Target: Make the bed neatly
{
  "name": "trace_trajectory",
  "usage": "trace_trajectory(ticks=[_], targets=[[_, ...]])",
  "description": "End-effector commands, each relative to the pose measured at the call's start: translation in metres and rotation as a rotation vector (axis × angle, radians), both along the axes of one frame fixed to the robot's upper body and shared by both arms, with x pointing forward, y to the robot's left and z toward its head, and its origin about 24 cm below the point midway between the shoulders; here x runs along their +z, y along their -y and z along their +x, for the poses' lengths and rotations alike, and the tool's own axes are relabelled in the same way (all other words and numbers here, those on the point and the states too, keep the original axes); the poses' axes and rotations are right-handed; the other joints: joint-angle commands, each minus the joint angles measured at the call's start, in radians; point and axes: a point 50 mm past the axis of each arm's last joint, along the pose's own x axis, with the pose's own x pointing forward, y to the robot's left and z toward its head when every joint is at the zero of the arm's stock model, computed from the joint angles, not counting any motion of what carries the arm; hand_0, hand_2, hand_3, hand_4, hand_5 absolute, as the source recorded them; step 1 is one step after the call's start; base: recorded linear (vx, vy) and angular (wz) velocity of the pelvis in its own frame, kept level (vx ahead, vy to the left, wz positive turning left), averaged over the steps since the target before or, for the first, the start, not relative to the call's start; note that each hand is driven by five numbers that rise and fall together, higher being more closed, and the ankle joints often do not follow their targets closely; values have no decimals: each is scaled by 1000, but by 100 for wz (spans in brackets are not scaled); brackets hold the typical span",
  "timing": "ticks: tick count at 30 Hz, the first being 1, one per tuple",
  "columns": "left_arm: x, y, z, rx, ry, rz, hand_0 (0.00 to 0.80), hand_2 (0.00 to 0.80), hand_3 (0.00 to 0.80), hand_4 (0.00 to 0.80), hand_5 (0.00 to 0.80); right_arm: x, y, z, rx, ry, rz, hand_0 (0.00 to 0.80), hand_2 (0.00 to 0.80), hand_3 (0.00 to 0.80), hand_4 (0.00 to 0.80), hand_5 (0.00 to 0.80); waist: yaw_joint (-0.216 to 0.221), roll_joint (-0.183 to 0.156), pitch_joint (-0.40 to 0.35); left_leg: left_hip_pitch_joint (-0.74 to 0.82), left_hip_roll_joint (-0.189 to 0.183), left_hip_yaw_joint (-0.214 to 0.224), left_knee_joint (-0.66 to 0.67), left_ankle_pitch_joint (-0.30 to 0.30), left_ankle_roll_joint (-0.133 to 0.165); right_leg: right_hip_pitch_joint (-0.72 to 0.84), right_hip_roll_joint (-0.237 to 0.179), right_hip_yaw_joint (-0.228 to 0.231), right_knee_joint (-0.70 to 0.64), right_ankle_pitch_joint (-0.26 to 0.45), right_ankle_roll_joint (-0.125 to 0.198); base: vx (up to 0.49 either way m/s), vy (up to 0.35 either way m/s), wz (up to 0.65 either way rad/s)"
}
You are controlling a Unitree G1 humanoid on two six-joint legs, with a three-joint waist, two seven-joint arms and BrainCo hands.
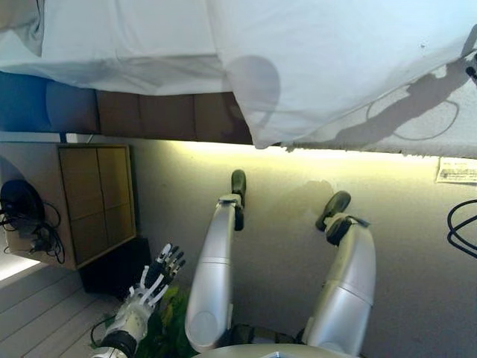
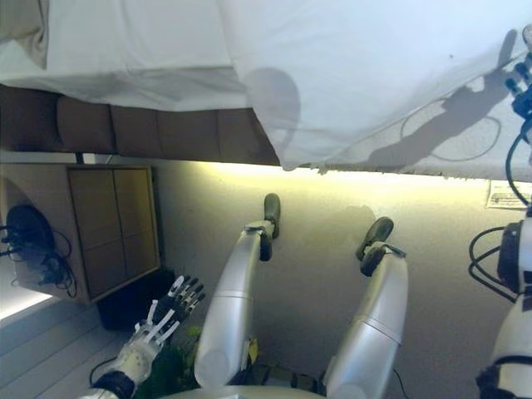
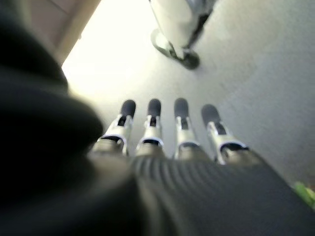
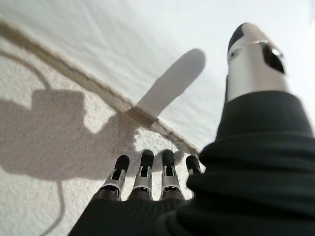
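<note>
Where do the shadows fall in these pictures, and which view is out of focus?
In the right wrist view, the right hand throws a sharp shadow on the white sheet. In the left eye view, a round shadow lies on the sheet's hanging corner, with a bright strip glowing under the bed. The left wrist view, showing the left hand, is blurred.

I see only the fingertips of my right hand (image 2: 523,79) at the frame edge, the white duvet (image 1: 335,60) runs past the frame, and the nightstand (image 1: 89,205) is cropped.
</note>
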Motion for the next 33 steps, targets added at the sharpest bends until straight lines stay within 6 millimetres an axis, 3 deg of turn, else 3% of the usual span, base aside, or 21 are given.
trace_trajectory(ticks=[1,9,16,17,18,24,33], targets=[[-5,-20,-30,63,-30,16,0,0,0,0,0,30,-3,-4,10,33,-124,0,0,0,0,0,10,64,1,-27,1,-16,7,-19,51,-54,60,76,-29,55,-18,-26,-1,5],[-4,-28,-40,49,-35,25,0,0,0,0,0,52,-25,4,96,135,-191,0,0,0,0,0,33,67,1,-59,-1,-34,13,-5,48,-74,62,69,-13,53,-22,-10,-11,2],[-7,-29,-53,29,-44,20,0,0,0,0,0,74,-39,2,199,269,-268,0,0,0,0,0,44,68,1,21,11,-29,-24,11,39,7,48,44,-26,41,-18,19,17,-1],[-6,-30,-54,30,-46,18,0,0,0,0,0,77,-39,0,203,284,-284,329,329,329,329,329,45,69,1,33,11,-27,-29,13,39,18,45,42,-28,41,-17,41,41,-1],[-6,-30,-56,30,-46,17,0,0,0,0,0,81,-39,-1,209,300,-301,800,800,800,800,800,47,70,1,43,11,-25,-34,14,37,28,42,39,-33,41,-15,31,30,0],[-5,-39,-63,30,-64,30,0,0,0,0,0,93,-37,-8,220,341,-331,800,800,800,800,800,53,72,1,76,6,-22,-40,15,35,57,33,31,-35,40,-13,2,-2,3],[-5,-43,-66,20,-54,44,0,0,0,0,0,88,-34,-7,199,311,-320,800,800,800,800,800,61,71,1,95,5,-20,-57,14,41,81,30,18,-66,50,-12,-24,0,5]])
